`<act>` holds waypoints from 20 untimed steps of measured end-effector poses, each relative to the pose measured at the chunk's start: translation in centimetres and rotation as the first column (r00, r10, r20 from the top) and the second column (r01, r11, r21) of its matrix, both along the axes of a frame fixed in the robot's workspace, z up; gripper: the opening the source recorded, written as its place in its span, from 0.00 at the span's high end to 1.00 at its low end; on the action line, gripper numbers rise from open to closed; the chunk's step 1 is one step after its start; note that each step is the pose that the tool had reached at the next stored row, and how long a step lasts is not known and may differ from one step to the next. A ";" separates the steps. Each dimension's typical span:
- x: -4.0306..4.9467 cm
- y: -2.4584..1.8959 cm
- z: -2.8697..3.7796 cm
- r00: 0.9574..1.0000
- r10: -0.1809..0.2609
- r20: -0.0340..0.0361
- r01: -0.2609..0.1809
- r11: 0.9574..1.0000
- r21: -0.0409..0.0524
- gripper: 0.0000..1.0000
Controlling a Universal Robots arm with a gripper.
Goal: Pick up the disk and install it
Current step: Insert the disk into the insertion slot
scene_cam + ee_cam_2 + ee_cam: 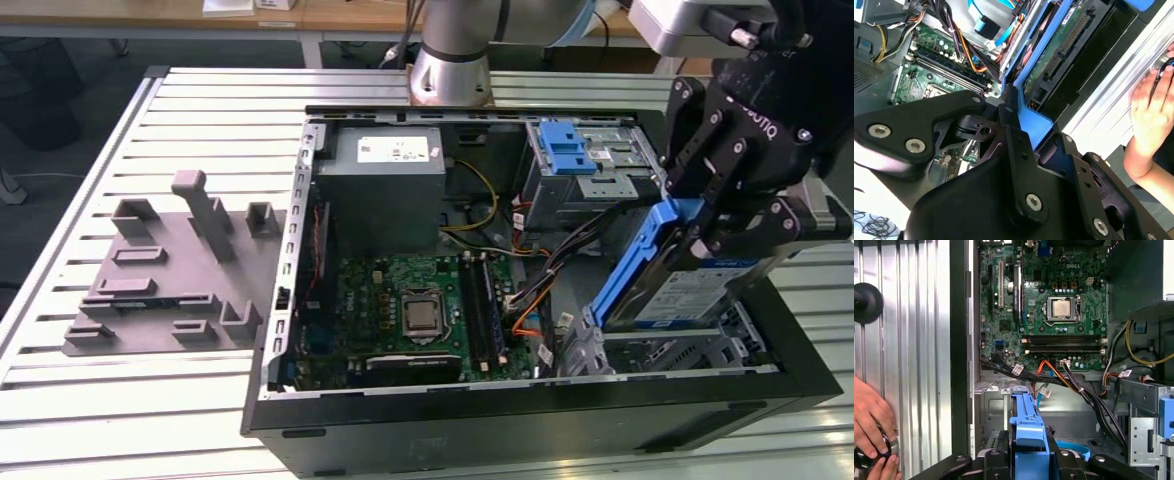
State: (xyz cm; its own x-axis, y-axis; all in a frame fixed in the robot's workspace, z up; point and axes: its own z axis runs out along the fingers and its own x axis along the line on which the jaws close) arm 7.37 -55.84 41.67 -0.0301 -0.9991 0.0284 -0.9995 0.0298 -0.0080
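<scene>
Open black desktop computer case (534,420) lying on slatted aluminium table (200,100), green motherboard (414,310) exposed
Grey power supply box (387,185) at far side; grey metal drive cage with blue latch (577,160) beside it, toward exterior view's right
Black two-finger gripper (727,215) clamped on silver disk in blue plastic carrier frame (667,275), fingers tight on frame edges
Disk tilted steeply, near upright; long axis runs down into case, lower end over metal drive bay (667,350) at exterior view's right
Orange, black, blue cable bundle (534,295) just beside bay
Person's hand (871,415) on table beside case, on round black knob (869,455)
</scene>
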 end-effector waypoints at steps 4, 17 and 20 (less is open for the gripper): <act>0.00 0.00 -0.05 1.000 0.000 0.000 0.000 1.000 0.000 0.64; 0.00 0.00 -1.00 1.000 0.000 0.000 0.000 1.000 0.000 0.56; 0.00 0.00 -1.53 1.000 0.000 0.000 0.000 1.000 -0.001 0.58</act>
State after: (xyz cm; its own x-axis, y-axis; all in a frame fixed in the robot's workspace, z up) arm 7.38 -55.84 40.14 -0.0300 -0.9991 0.0290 -0.9995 0.0298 -0.0079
